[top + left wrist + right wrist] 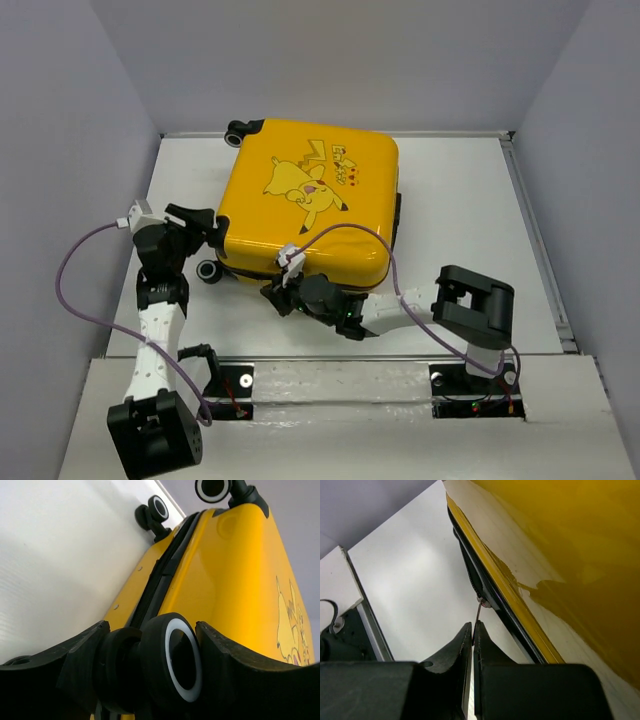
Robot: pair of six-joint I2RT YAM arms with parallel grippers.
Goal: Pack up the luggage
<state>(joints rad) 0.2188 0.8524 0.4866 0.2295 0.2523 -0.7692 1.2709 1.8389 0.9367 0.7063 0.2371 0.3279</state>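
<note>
The yellow luggage point(308, 205) lies flat and closed on the white table, Pikachu lid up. My left gripper point(212, 240) is at its near left corner, shut on a black wheel point(170, 662) with a white ring. My right gripper point(283, 292) is at the near edge, shut on the thin metal zipper pull point(478, 611) that hangs from the black zipper line point(490, 592). The yellow shell point(560, 555) fills the right of the right wrist view. The lining is hidden.
Two more black wheels point(156, 511) show at the luggage's far left corner. Grey walls close the table on three sides. A raised white rail point(535, 235) runs along the table's right side. A purple cable point(75, 270) loops beside the left arm.
</note>
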